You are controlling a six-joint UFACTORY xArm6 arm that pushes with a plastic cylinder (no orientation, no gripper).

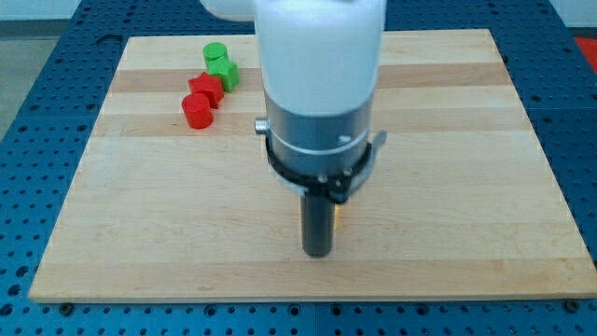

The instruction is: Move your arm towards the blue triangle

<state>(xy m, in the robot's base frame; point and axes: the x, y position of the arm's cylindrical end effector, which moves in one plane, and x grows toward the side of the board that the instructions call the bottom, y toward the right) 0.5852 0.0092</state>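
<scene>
No blue triangle shows in the camera view; the arm's white and grey body [320, 93] hides the middle of the board. My tip [318, 253] rests on the wooden board [448, 187] below the board's middle, near the view's bottom. A thin sliver of a yellow block [339, 217] shows just to the right of the rod; its shape cannot be made out.
Toward the view's top left lies a cluster: a green cylinder [215, 53], a green block [226, 73], a red block [205, 90] and a red cylinder [197, 111]. A blue perforated table [37, 112] surrounds the board.
</scene>
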